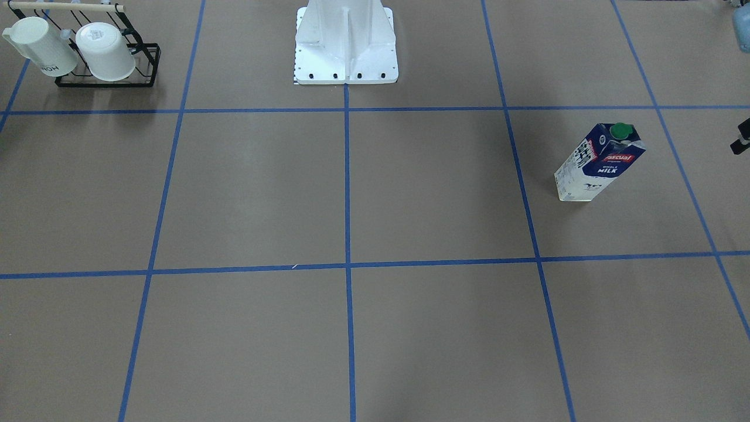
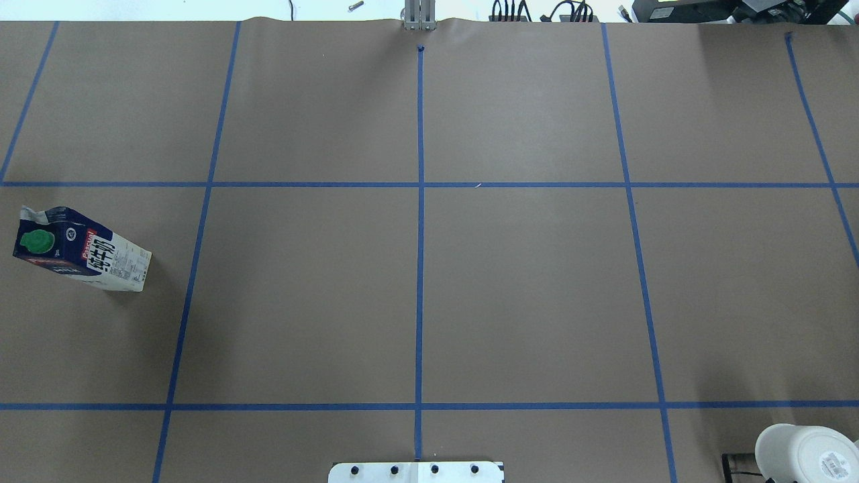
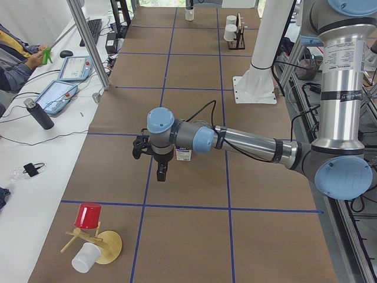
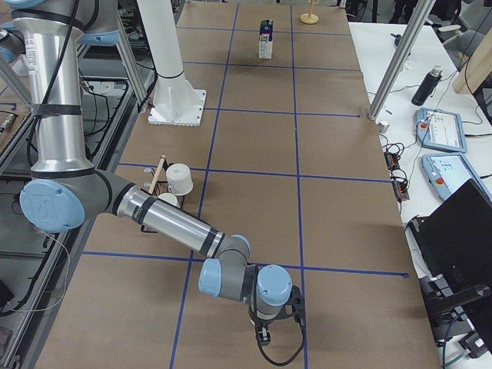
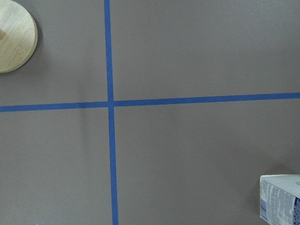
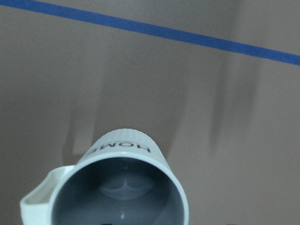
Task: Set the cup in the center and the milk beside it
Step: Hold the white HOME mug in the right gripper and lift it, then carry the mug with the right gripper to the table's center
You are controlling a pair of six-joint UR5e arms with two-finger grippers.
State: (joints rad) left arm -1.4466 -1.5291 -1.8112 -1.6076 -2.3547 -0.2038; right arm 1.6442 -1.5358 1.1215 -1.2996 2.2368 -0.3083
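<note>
The milk [image 1: 600,161] stands upright on my left side of the table, also in the overhead view [image 2: 80,248]. Its white corner shows in the left wrist view [image 5: 281,199]. My left gripper [image 3: 161,174] hangs above the table just beside the milk [image 3: 184,154]; it is open. The cup [image 6: 119,185] fills the bottom of the right wrist view, dark mouth toward the camera. My right gripper [image 4: 264,336] is low over the table's right end; it is open and does not hold the cup; I cannot tell whether it is closing. The center [image 2: 420,184] is bare.
A black wire rack [image 1: 143,67] with two white mugs [image 1: 105,51] stands near the robot base [image 1: 345,53] on my right. A wooden stand [image 3: 109,247] with a red cup [image 3: 88,216] sits at the left end. Operators' tablets [image 3: 56,94] lie on the side table.
</note>
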